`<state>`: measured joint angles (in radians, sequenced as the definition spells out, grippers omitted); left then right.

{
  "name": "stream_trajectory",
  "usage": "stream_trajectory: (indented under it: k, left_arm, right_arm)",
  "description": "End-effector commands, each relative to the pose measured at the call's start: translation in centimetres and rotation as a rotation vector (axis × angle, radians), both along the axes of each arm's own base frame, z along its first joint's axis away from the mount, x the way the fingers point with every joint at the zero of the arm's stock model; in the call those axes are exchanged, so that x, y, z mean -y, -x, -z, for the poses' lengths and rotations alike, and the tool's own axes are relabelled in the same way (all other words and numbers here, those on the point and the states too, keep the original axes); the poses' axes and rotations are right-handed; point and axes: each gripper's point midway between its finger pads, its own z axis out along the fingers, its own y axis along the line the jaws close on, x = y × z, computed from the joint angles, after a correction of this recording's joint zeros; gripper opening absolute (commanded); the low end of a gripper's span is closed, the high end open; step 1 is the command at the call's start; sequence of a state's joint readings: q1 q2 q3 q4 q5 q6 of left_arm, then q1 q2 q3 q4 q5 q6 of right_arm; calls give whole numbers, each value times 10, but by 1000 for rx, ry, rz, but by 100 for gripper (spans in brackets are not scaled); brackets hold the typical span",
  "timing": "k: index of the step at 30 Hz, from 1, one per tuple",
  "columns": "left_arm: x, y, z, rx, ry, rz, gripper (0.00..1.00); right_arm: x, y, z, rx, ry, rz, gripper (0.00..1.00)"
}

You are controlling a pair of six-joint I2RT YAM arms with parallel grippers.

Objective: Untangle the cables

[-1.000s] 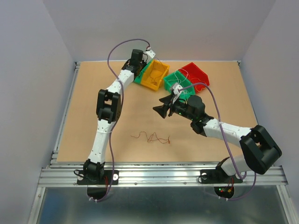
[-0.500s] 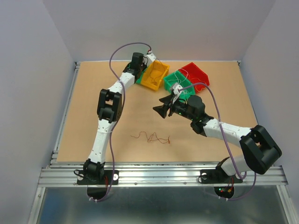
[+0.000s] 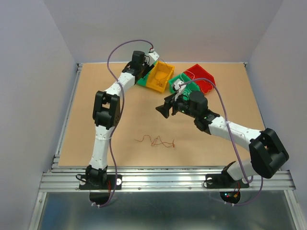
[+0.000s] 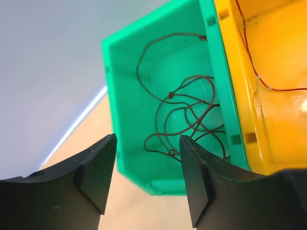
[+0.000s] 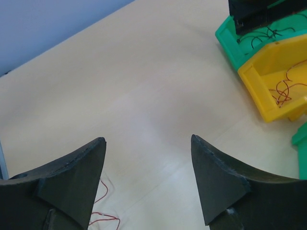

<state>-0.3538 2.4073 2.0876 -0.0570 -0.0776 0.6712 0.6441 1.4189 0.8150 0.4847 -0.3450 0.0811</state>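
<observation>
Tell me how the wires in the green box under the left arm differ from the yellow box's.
The green box holds dark brown wires; the yellow box holds red wires. The dark brown wires spread in wide loops; the red wires bunch tighter. Both are thin, curly, lying loose.

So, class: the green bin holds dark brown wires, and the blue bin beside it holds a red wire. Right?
No: the left wrist view shows a yellow bin, not blue, beside the green bin. The dark brown wires and red wire are right.
</observation>
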Motion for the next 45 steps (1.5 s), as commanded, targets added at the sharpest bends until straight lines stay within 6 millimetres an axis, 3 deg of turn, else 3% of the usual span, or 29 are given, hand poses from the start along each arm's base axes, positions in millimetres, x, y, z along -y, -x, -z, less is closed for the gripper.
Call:
stream_trajectory:
  k: [1, 5, 9, 10, 11, 12, 13, 14, 15, 18, 19, 21, 23, 24, 26, 27, 31, 38, 41, 42, 45]
  left_arm:
    - [6, 14, -83, 115, 93, 15, 70]
    - [-1, 25, -92, 116, 93, 0, 71]
    - [-19, 43, -120, 134, 137, -47, 71]
    - [-19, 55, -105, 89, 177, -43, 71]
    - [-19, 61, -112, 105, 209, -35, 71]
    - [-23, 76, -142, 150, 257, -27, 71]
    - [-21, 92, -121, 102, 276, -3, 73]
    - [-20, 100, -130, 126, 320, 1, 73]
    - [-22, 116, -159, 175, 360, 17, 74]
    - [-21, 155, -167, 175, 431, 68, 79]
    - [-17, 170, -152, 133, 445, 105, 83]
    - [-17, 192, -174, 188, 503, 142, 87]
    - [-20, 207, -162, 196, 515, 150, 88]
    - [-24, 217, -174, 236, 527, 152, 89]
    - [-31, 227, -169, 261, 530, 140, 89]
    - [-35, 234, -180, 300, 538, 140, 90]
    - [-47, 242, -178, 349, 549, 112, 92]
    - [-53, 234, -170, 329, 563, 88, 92]
    - [-55, 230, -166, 317, 564, 85, 92]
    - [-55, 230, -165, 313, 566, 83, 92]
    - [-59, 228, -166, 311, 574, 81, 92]
  right_arm:
    - [8, 0, -2, -37, 82, 39, 80]
    - [15, 13, 13, -81, 153, 7, 88]
    - [19, 23, 52, -164, 279, -46, 94]
    - [18, 20, 59, -182, 297, -39, 94]
    - [17, 18, 62, -192, 306, -37, 94]
    - [14, 23, 66, -200, 318, -72, 94]
    - [7, 28, 71, -204, 325, -115, 94]
    - [1, 35, 73, -194, 330, -158, 94]
    - [-1, 48, 81, -200, 364, -217, 100]
    - [-16, 73, 101, -161, 459, -298, 100]
    - [-24, 86, 107, -146, 488, -338, 100]
    - [-29, 92, 120, -134, 547, -358, 100]
    - [-30, 91, 125, -139, 566, -361, 100]
    - [-30, 94, 130, -147, 581, -376, 100]
    - [-32, 100, 136, -149, 599, -399, 100]
    - [-31, 103, 143, -154, 620, -413, 100]
    - [-34, 104, 159, -160, 699, -387, 100]
    - [-33, 100, 177, -189, 769, -365, 99]
    - [-34, 98, 180, -188, 792, -347, 82]
    - [-33, 97, 184, -198, 805, -342, 68]
    - [-35, 92, 184, -194, 818, -327, 52]
